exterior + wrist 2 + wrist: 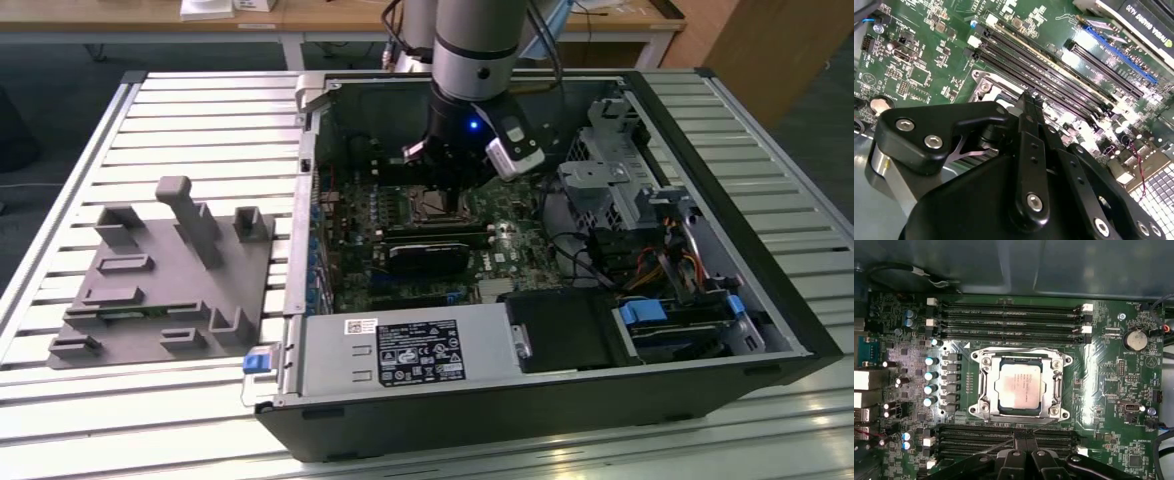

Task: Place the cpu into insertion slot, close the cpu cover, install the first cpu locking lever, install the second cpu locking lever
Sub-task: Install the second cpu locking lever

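Chip (1019, 385) sits in the socket (985, 390), we see, its cover (1021, 356) down around it; fingers (1024, 444) pressed together, holding nothing, just beside the socket.

The arm (474, 45) comes down steeply from above, its silver-grey tube ending in a black wrist (454, 130) with a small blue light, directly over the insertion slot (1020, 385). The gripper (1023, 442) points down at the slot's near edge; in both wrist views its black fingers (1030, 145) lie pressed together, the jaws closed with nothing between them.
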{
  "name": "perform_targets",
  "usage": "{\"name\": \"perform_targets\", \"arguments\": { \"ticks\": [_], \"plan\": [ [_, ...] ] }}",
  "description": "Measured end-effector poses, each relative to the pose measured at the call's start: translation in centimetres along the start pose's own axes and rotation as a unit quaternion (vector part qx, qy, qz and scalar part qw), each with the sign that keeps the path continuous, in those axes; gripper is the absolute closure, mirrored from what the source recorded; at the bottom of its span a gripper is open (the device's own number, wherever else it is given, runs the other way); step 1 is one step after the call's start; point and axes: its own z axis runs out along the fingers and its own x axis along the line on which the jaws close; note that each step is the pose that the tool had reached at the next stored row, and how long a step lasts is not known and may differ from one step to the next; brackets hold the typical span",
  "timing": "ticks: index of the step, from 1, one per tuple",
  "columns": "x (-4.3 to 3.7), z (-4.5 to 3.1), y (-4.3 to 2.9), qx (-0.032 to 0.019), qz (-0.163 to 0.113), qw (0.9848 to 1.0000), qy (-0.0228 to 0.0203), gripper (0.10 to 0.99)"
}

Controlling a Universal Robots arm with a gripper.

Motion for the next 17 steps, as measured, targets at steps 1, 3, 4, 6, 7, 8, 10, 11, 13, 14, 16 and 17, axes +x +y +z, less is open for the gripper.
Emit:
{"name": "perform_targets", "arguments": {
  "ticks": [1,3,4,6,7,8,10,11,13,14,16,17],
  "plan": [
    [0.00,0.00,0.00,0.0000,0.000,1.0000,0.0000,0.980],
    [0.06,0.01,0.00,0.0000,0.000,1.0000,0.0000,0.980],
    [0.10,0.01,-0.01,0.0000,0.000,1.0000,0.0000,0.980],
    [0.23,0.01,-0.06,0.0000,0.000,1.0000,0.0000,0.980],
    [0.26,0.02,-0.12,0.0000,0.000,1.0000,0.0000,0.980],
    [0.28,0.03,-0.21,0.0000,0.000,1.0000,0.0000,0.980],
    [0.33,0.04,-0.35,0.0000,0.000,1.0000,0.0000,0.980],
    [0.38,0.05,-0.38,-0.0002,0.000,1.0000,0.0000,0.980],
    [0.65,0.05,-0.43,-0.0004,0.000,1.0000,0.0000,0.980],
    [0.82,0.07,-0.45,-0.0005,0.000,1.0000,0.0000,0.980],
    [1.26,0.09,-0.47,-0.0005,0.000,1.0000,0.0000,0.980],
    [1.53,0.11,-0.47,-0.0006,0.000,1.0000,0.0000,0.980]
  ]
}}
